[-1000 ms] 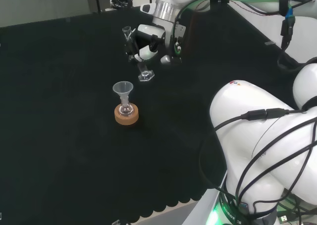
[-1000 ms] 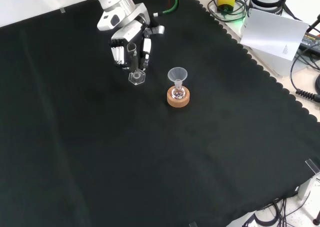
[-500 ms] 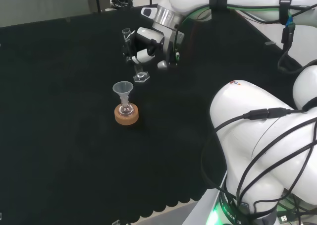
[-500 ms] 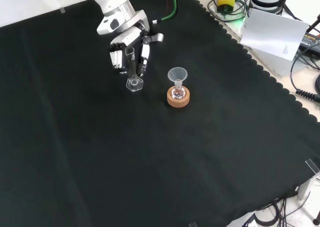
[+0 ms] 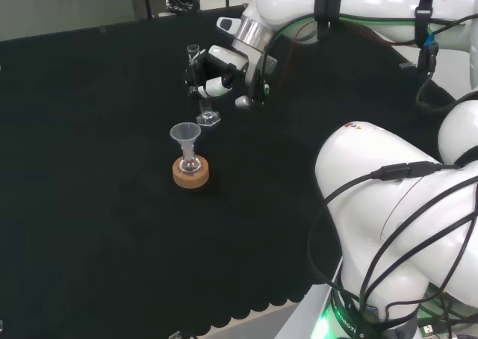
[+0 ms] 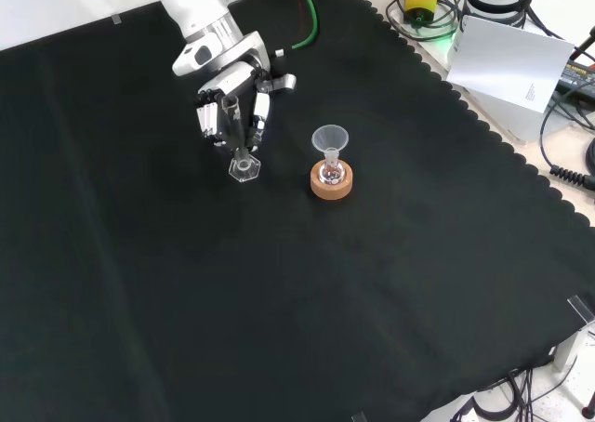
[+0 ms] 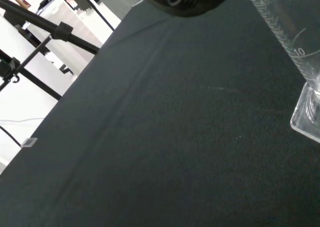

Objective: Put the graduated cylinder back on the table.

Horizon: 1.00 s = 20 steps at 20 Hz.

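Graduated cylinder (image 6: 238, 136) is what I have in the robot hand (image 6: 231, 101) right now: the fingers are curled round its clear tube, near the top, and its hexagonal foot hangs below them, tilted a little in the front view. I cannot tell from either fixed view whether the foot is touching the black cloth of the tabletop (image 6: 279, 292) or sits just above it. In the head view I see the cylinder (image 5: 202, 85) with its spout above the robot hand (image 5: 216, 70) and its foot below, well in from the tabletop's (image 5: 89, 227) near scalloped edge, toward the far side. From the wrist I see the printed scale on the tube (image 7: 295, 42) and a corner of the clear foot over the cloth. Just beside the cylinder, to its right in the front view, a small flask with a clear funnel (image 6: 329, 139) in its neck stands on a cork ring (image 6: 332, 184), apart from the foot.
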Available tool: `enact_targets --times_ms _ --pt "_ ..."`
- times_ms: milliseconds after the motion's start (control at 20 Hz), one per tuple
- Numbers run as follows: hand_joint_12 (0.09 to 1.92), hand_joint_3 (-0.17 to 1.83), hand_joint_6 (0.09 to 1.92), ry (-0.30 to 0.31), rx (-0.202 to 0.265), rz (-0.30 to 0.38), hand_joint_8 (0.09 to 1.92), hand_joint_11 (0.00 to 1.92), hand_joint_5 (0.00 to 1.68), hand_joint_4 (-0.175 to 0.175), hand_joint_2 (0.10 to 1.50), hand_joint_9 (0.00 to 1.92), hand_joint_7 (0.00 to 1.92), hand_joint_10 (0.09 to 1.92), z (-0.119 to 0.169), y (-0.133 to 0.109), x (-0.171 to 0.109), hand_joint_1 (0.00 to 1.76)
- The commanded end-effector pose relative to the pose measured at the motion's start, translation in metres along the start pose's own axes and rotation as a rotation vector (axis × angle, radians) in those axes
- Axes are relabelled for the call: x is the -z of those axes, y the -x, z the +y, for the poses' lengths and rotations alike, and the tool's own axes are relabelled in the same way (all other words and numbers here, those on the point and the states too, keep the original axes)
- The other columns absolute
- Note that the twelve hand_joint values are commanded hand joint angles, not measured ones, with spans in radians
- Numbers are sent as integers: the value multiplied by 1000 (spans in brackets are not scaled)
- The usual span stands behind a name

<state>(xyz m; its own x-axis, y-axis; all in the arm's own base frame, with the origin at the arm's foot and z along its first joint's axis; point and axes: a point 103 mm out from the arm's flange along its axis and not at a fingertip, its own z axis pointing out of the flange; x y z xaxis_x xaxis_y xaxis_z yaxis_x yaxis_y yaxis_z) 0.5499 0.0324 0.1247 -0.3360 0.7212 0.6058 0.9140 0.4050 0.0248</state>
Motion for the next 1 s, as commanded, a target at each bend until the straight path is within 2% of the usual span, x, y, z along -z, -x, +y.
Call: enact_targets --times_ms 50,250,750,1000 --pt "841 1 1029 29 6 42 1146 1120 946 -175 1099 1143 835 849 5 10 -9 1381" --pt "841 1 1031 22 16 54 1149 1114 945 -175 1100 1142 834 850 6 14 -12 1381" --pt "895 1 1091 5 -1 49 1222 1045 908 -175 1120 1099 786 907 3 20 -20 1374" --pt "936 1 1134 -10 8 44 1269 1000 879 -175 1135 1069 751 952 2 18 -18 1370"
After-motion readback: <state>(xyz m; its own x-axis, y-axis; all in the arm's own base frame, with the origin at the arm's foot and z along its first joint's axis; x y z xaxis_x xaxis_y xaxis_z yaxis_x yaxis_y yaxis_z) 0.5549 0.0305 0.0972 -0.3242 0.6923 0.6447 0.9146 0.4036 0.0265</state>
